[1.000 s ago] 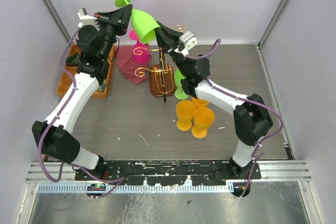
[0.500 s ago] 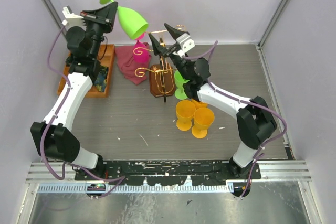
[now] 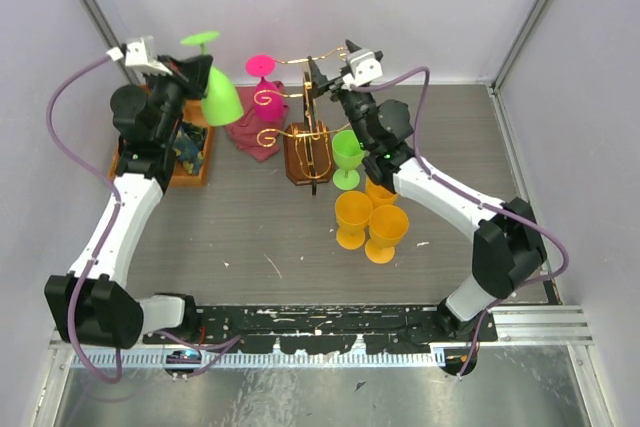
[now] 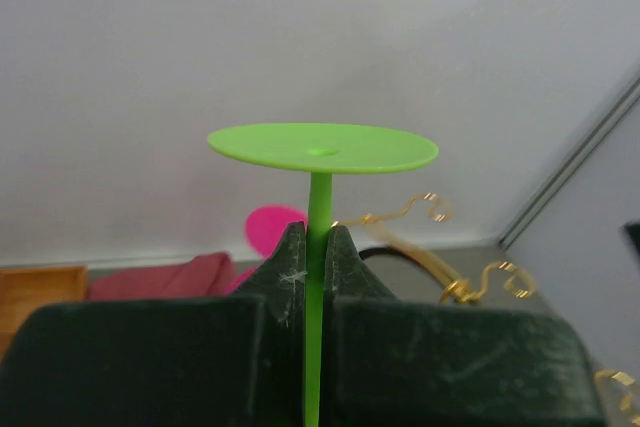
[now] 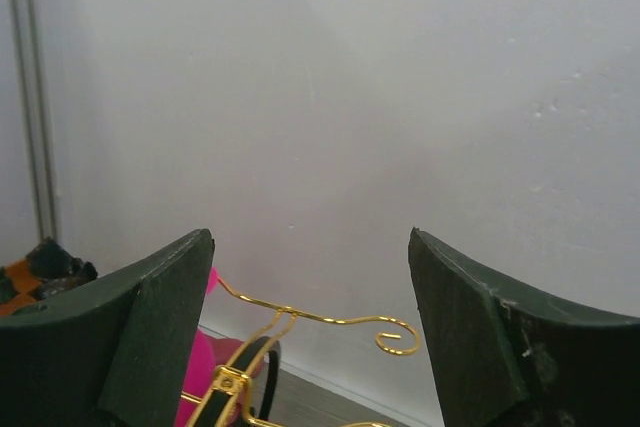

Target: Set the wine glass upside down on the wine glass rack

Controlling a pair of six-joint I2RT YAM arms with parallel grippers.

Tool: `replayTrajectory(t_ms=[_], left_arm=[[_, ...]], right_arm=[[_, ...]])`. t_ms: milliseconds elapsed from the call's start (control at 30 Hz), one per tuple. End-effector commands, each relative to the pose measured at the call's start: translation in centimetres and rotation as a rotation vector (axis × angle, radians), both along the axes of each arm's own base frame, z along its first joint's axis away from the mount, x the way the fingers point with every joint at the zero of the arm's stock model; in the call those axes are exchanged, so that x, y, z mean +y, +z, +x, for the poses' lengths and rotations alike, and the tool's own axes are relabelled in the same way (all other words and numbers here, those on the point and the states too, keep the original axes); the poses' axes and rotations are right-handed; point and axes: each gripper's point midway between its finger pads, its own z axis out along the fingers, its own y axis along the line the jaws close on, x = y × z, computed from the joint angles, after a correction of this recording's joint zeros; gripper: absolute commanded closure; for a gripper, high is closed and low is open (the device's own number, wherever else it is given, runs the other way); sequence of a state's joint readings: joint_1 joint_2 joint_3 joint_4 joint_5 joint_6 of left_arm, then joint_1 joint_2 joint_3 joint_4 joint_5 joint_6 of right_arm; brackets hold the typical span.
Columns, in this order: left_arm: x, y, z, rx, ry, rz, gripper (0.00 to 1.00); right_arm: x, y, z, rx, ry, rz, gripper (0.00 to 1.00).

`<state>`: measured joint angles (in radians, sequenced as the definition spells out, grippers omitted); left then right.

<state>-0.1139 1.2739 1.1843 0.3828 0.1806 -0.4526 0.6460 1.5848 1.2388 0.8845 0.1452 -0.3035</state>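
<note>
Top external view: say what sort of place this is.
Probably a robot test cell: bare white walls enclose a grey table, the left arm and right arm are bolted at its near edge, orange goblets serve as props.

The table (image 3: 250, 237) carries the wine glass rack (image 3: 308, 155), an orange tray (image 3: 188, 173), a maroon cloth (image 3: 248, 125) and goblets (image 3: 352, 217).

both arms reach up, left hand (image 4: 318, 243) clamped shut, right hand (image 5: 310, 252) fingers spread wide.
</note>
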Motion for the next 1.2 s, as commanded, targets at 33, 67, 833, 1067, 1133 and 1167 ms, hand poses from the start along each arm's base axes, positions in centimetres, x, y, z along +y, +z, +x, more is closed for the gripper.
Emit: replayTrajectory(t_ms=[33, 67, 833, 1067, 1133, 1167], left_arm=[[1.6, -3.7, -1.9, -0.083, 0.097, 0.348, 1.0], [1.7, -4.4, -2.2, -0.089, 0.099, 0.362, 1.0], [-6.5, -12.8, -3.0, -0.342, -0.238, 0.209, 1.0], [-8.5, -14.1, -1.6, -0.322, -0.281, 0.218, 1.0], [-8.8, -14.5, -1.2, -0.315, -0.287, 0.218, 1.0], [-9.0, -14.8, -0.9, -0.308, -0.29, 0.219, 1.0]], right_arm=[[-5.4, 3.1, -1.0, -0.021, -0.114, 0.049, 0.16], [-5.9, 3.0, -1.0, -0.015, -0.123, 0.044, 0.16], [-9.8, 2.2, -1.2, -0.041, -0.146, -0.053, 0.08], [-10.5, 2.1, -1.3, -0.034, -0.168, -0.064, 0.07], [-10.6, 2.0, -1.3, -0.034, -0.173, -0.071, 0.07], [-10.6, 2.0, -1.3, -0.033, -0.175, -0.076, 0.07]])
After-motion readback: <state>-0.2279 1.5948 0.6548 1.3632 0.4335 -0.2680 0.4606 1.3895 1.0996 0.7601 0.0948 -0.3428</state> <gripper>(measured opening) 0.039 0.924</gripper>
